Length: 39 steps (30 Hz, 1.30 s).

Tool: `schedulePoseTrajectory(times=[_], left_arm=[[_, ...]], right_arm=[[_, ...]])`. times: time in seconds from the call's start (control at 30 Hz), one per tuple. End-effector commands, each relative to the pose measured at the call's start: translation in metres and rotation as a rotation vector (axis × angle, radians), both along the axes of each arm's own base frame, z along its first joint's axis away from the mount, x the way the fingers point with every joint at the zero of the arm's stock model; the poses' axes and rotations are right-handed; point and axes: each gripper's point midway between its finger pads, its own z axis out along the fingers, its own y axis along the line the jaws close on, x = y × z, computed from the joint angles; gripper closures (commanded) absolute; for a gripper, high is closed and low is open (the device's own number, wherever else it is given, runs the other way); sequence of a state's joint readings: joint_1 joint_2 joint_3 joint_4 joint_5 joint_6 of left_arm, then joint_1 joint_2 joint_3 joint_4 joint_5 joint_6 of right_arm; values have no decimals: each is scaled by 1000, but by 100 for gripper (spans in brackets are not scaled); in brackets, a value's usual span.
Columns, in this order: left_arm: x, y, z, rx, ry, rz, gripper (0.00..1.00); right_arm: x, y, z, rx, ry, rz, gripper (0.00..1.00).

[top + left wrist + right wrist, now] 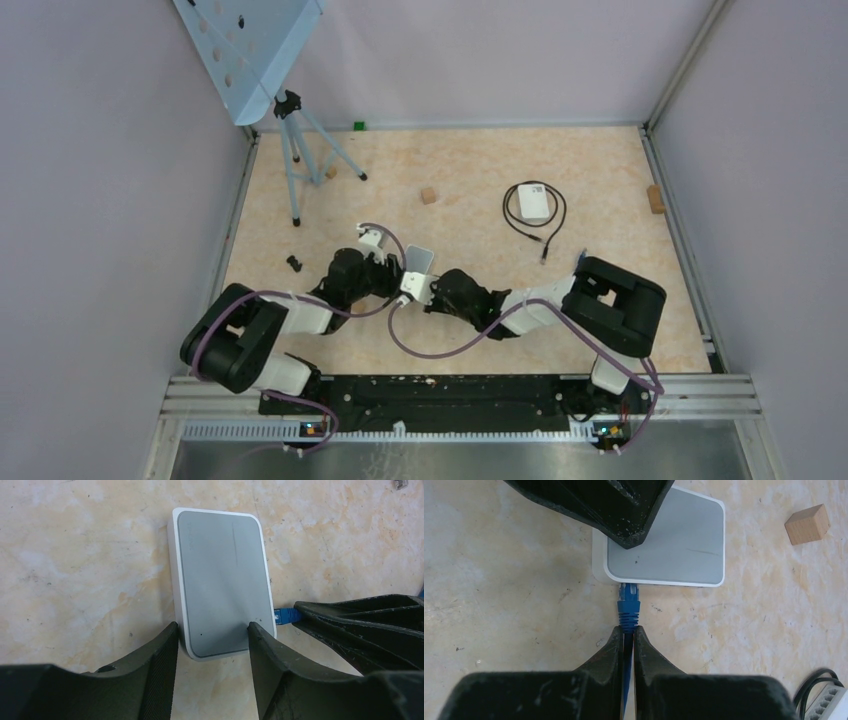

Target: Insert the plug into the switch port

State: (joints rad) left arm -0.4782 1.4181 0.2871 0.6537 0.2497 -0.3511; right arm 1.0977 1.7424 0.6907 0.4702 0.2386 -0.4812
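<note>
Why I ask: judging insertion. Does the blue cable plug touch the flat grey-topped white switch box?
Touching: right wrist view shows the plug tip meeting the switch box.

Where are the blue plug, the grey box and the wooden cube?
blue plug (629, 605), right wrist view, its boot.
grey box (220, 580), left wrist view, top face.
wooden cube (807, 524), right wrist view, top face.

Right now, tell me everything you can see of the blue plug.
The blue plug is a small network-type connector with a ribbed, rubbery-looking boot and a translucent blue tip. It points straight at the long side of the grey-topped switch, near one corner. Its tip meets that side at a port, but how deep it sits cannot be told. The right gripper is shut on its rear end, and the blue cable runs back between the jaws.
</note>
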Motion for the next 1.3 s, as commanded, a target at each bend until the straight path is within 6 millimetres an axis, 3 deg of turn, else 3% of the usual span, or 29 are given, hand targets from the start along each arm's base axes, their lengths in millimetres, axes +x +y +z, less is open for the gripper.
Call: schedulePoseTrajectory(times=[0.0, 0.2, 0.4, 0.53, 0.63, 0.9, 1.0, 1.1, 1.27], left_arm=[[-66, -57, 3, -116, 116, -352, 45], [-80, -68, 3, -150, 146, -382, 47], [-107, -80, -1, -187, 183, -425, 49], [-116, -89, -1, -209, 197, -462, 50], [-112, -86, -1, -196, 191, -431, 48], [-88, -65, 7, -119, 138, -299, 30], [-80, -58, 14, -115, 118, -263, 19], [-77, -55, 18, -112, 105, -250, 15], [-77, -47, 9, -93, 123, -209, 8]], right_arm=[[3, 76, 70, 286, -69, 175, 100], [13, 88, 86, 337, -88, 148, 100], [17, 92, 102, 415, -98, 126, 100], [12, 96, 113, 436, -112, 173, 100], [-1, 89, 113, 425, -104, 223, 100], [-57, 24, 49, 288, 88, 278, 100], [-71, 0, 27, 260, 134, 247, 100], [-82, -17, 9, 241, 179, 213, 100], [-86, -30, 1, 242, 193, 168, 100]])
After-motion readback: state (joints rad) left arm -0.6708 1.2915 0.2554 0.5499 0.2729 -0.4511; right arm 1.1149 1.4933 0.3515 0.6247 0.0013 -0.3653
